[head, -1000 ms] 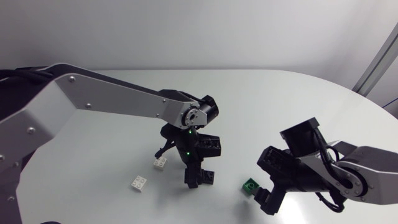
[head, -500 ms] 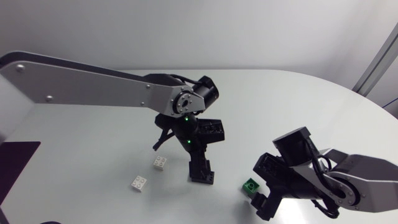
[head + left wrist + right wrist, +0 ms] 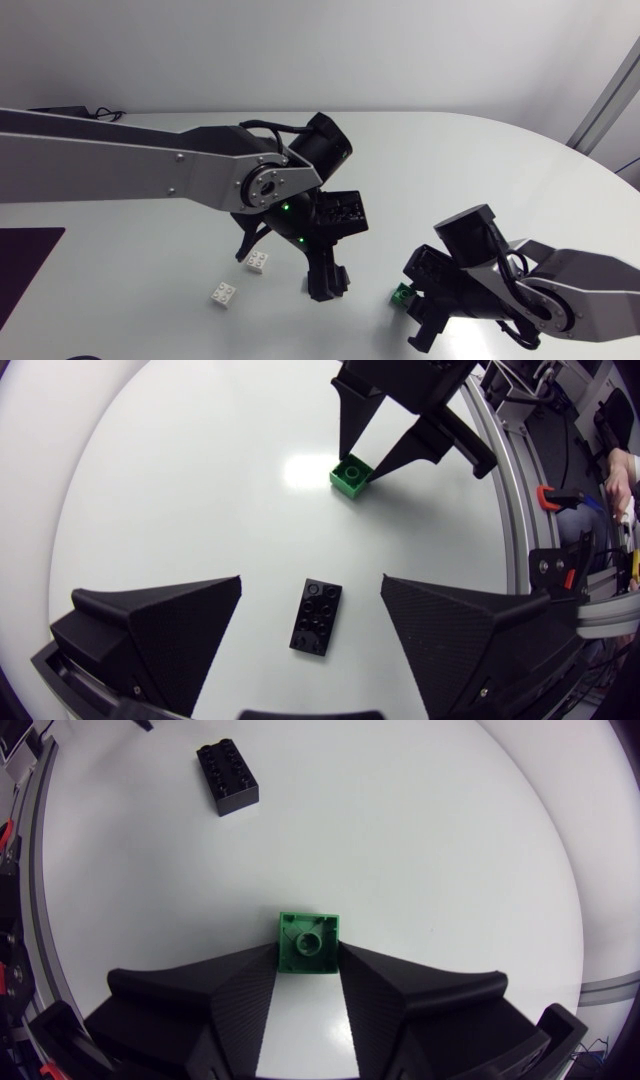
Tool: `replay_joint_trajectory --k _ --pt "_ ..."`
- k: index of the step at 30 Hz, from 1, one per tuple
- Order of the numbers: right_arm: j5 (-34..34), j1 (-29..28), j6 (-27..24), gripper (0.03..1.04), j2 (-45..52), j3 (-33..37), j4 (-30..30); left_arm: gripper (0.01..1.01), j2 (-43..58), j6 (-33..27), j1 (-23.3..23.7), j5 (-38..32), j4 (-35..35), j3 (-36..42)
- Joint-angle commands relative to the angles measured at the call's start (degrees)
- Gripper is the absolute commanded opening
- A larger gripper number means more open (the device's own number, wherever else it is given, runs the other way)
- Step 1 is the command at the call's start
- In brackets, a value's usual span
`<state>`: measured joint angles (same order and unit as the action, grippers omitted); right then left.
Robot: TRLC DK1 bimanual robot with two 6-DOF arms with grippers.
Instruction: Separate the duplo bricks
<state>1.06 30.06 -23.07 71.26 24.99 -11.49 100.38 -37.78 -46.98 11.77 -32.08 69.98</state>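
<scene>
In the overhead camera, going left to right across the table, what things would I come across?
white brick → second white brick → left gripper → green brick

Bright, even light falls from above on the white table (image 3: 480, 170), and the left arm (image 3: 150, 170) throws only a soft, pale shadow on it. In the left wrist view a white patch of glare lies just beside the green brick (image 3: 350, 475). Both wrist views bow the table's edge strongly.
</scene>
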Motion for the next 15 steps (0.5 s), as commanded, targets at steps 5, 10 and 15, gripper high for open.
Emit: replay_joint_trajectory --k 5,10,15 --pt "2.1 -0.8 1.9 0.30 0.4 0.8 -2.0 0.975 -4.4 1.8 -1.3 -0.8 3.2 -3.6" --pt "5.3 -3.2 1.9 0.30 -1.5 2.4 -3.8 0.975 -6.2 2.1 -1.6 -1.1 4.1 -5.2" --pt "4.7 -5.6 1.6 0.32 0.1 4.4 -2.6 0.975 -6.2 1.8 -0.2 -1.4 4.7 -6.0"
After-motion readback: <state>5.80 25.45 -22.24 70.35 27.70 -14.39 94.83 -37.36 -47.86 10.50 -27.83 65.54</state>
